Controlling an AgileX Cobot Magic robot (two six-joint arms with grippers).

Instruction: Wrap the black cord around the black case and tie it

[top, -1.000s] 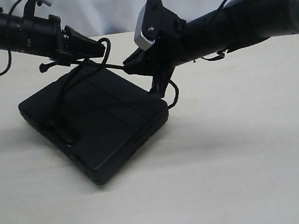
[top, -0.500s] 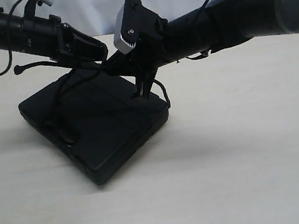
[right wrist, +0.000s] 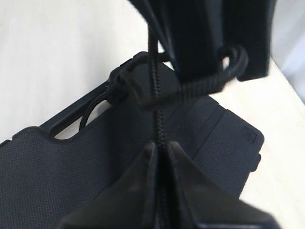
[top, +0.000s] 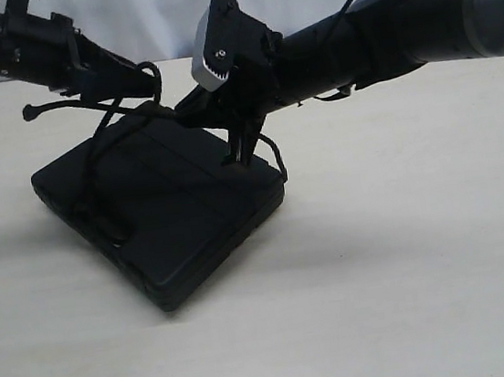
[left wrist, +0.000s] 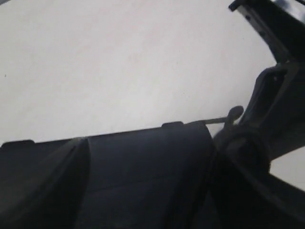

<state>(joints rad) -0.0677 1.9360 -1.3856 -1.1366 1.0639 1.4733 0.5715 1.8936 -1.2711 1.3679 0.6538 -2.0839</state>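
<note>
Black braided cord (right wrist: 190, 88) pinch-tight in right pincer (right wrist: 160, 149), over grainy rectangular black case (right wrist: 71, 167); left pincer (top: 141, 81) grip unclear.

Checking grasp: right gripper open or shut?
Shut: the right gripper has its fingers pressed together on the cord.

Braided black cord (right wrist: 157, 109), matt textured plastic black case (top: 182, 215), smooth pale table (top: 409, 270)

No readable text or labels anywhere
</note>
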